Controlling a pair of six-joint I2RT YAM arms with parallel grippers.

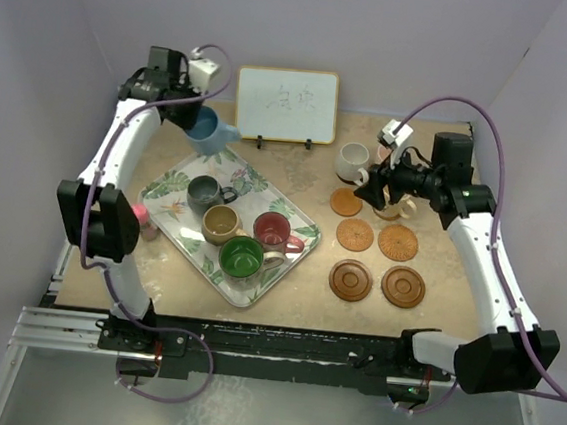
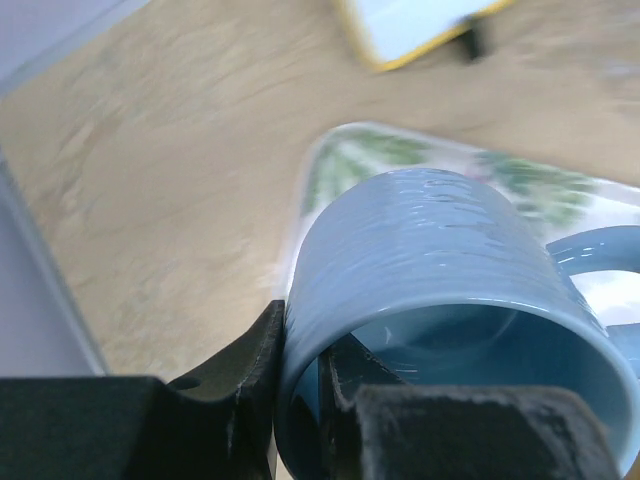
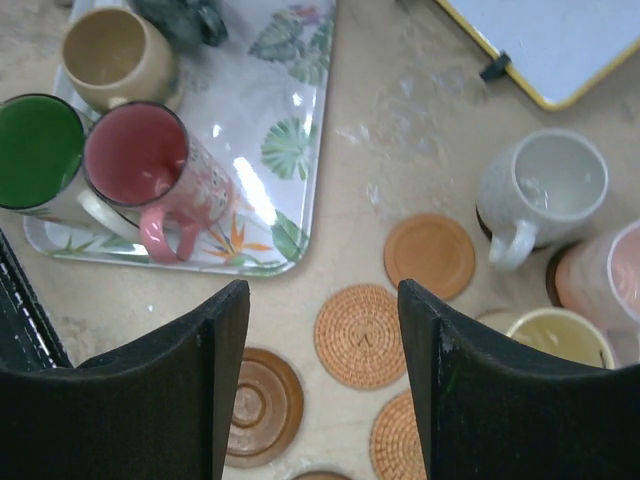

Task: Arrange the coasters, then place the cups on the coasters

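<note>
Clear of the worktop (image 1: 306, 287), over the leaf-patterned tray's (image 1: 295, 220) far corner, my left pincer (image 2: 300, 360) is clamped on the light blue mug (image 1: 209, 131) by its rim. I should carry it level and lower it centred onto the bare orange coaster (image 1: 346, 201). My right pincer (image 3: 322, 300) stands apart, empty.

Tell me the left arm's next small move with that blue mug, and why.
Probably swing the light blue mug rightward toward the bare orange coaster. The left gripper is shut on its wall, and it hangs tilted above the tray's far corner. The open right gripper hovers over the coasters, so stop short of it.
</note>
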